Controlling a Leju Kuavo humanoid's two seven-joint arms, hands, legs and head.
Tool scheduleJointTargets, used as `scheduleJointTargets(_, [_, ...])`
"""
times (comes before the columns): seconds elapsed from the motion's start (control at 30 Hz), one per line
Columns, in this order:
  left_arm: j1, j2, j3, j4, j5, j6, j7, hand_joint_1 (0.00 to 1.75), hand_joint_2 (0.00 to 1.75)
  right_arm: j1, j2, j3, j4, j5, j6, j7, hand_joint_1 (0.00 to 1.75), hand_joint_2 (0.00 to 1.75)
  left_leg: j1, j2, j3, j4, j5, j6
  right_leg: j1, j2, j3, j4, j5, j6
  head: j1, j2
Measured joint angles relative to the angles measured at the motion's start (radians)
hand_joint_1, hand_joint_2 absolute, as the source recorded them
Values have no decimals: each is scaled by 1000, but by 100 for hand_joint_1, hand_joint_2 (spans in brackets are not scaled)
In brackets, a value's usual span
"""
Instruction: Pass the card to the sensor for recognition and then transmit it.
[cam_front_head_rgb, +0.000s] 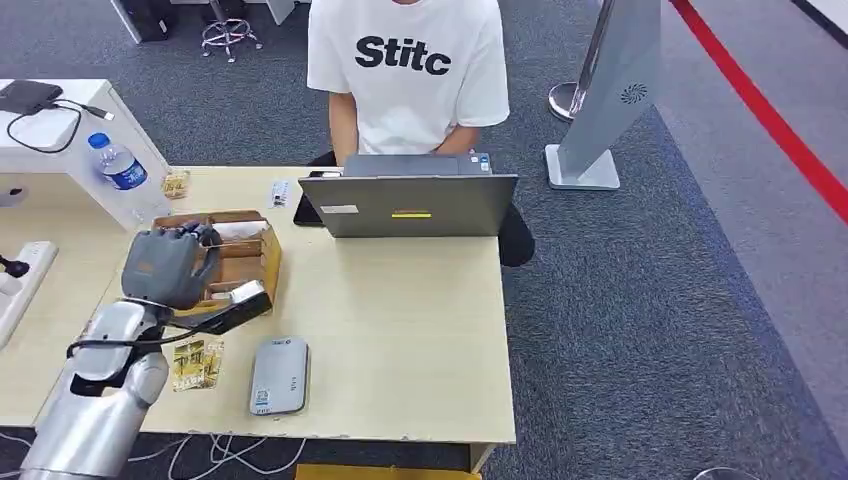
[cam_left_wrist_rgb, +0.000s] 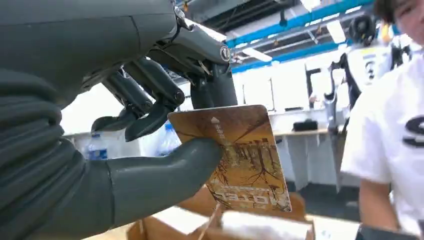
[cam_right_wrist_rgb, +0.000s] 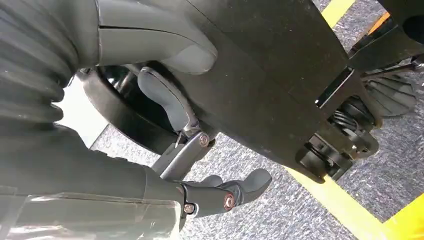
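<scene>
Sensor (cam_front_head_rgb: 279, 376): grey pad lying at the near table edge, not yet reached | left hand (cam_front_head_rgb: 168, 265): card (cam_left_wrist_rgb: 237, 155) is pinched between thumb and fingers above the wooden tray (cam_front_head_rgb: 262, 262) | right hand (cam_right_wrist_rgb: 200, 165): fingers loosely apart, nothing held | step judged: card lifted, to be carried nearward over sensor | person (cam_front_head_rgb: 407, 75): seated behind laptop (cam_front_head_rgb: 410, 205), handover judged last

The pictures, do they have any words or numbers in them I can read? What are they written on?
"Stitc": black letters on the person's white T-shirt; the laptop hides anything lower.
Card pinched in the left hand: printed text, turned and too blurred to read.
Water bottle label: too small.
Grey sensor stickers: too small.
Snack packet: print unreadable.
</scene>
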Motion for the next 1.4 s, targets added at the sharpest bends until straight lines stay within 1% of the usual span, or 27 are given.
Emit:
scheduleJointTargets(0.13, [0, -5, 0, -34, -19, -23, -1, 175, 175, 0, 0, 0, 0, 0, 0, 0, 0, 175, 0, 0, 0, 0, 0, 0, 0, 0, 0, 0, 0, 0, 0, 0])
scheduleJointTargets(0.53, [0, -21, 1, -38, -31, -22, 0, 175, 175, 1, 0, 0, 0, 0, -2, -3, 0, 175, 0, 0, 0, 0, 0, 0, 0, 0, 0, 0, 0, 0, 0, 0])
scheduleJointTargets(0.57, [0, -22, 1, -38, -35, -26, 0, 175, 175, 1, 0, 0, 0, 0, -2, -4, 0, 175, 0, 0, 0, 0, 0, 0, 0, 0, 0, 0, 0, 0, 0, 0])
scheduleJointTargets(0.67, [-13, -29, 1, -30, -49, -72, 11, 175, 175, 1, 0, 0, 0, 0, -1, -6, 0, 175, 0, 0, 0, 0, 0, 0, 0, 0, 0, 0, 0, 0, 0, 0])
scheduleJointTargets(0.73, [-50, -30, 6, 14, -49, -73, 20, 175, 175, 1, 0, 0, 0, 0, -1, -12, 0, 175, 0, -1, 0, 0, 0, 0, 0, 0, 0, 0, 0, 0, 0, 0])
scheduleJointTargets(0.93, [-217, -16, 63, 258, -76, -64, 19, 175, 175, 4, 0, 0, 0, 0, 2, -24, 0, 175, 1, 0, 0, 0, 2, -2, 0, 0, 0, 1, 2, -1, 0, 0])
scheduleJointTargets(1.03, [-275, -10, 74, 345, -103, -63, 22, 175, 175, 4, 0, 0, 0, 0, 2, -26, 0, 175, 1, 0, 0, 0, 2, -3, 0, 0, 0, 1, 2, -1, 0, 0])
scheduleJointTargets(1.2, [-296, -8, 77, 405, -121, -61, 31, 175, 175, 5, 0, 0, 0, 0, 2, -27, 0, 175, 1, 0, -1, 0, 2, -3, 0, 0, 0, 1, 2, -1, 0, 0])
scheduleJointTargets(1.4, [-295, -9, 85, 431, -129, -58, 32, 175, 175, 5, 0, 0, 0, 0, 2, -27, 0, 175, 1, 0, -1, 0, 2, -2, 0, 0, -1, 0, 2, -1, 0, 0])
